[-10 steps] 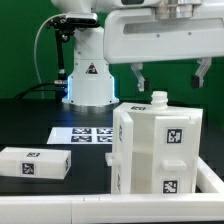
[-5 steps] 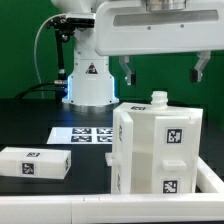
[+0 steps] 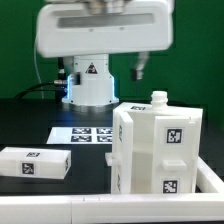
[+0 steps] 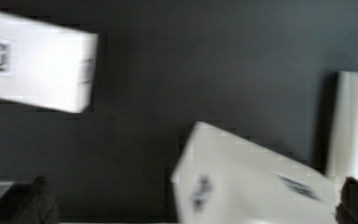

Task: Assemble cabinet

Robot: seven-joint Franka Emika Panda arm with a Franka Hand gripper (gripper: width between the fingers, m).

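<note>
**Gripper swings off the cabinet, empty**

A second ago the gripper (image 4: 186,200) hung above the cabinet (image 3: 160,145). It has since swept toward the exterior view's left and now sits over the middle of the worktop (image 3: 30,125). Its fingers are spread wide in the wrist view, with nothing between them. I judge that work on the standing part is finished for now and that another loose part is the likely next target.

From the exterior view's left:
- The block (image 3: 35,163) lies flat near the worktop's near edge, toward its left corner, well apart from the rest.
- The marker board (image 3: 85,133) lies at mid-worktop.
- The cabinet stands upright at the near right corner, with a small peg (image 3: 159,99) on top.

The cabinet's front is partly open, and what shows of the inside looks empty. The block is plainly outside it.
</note>
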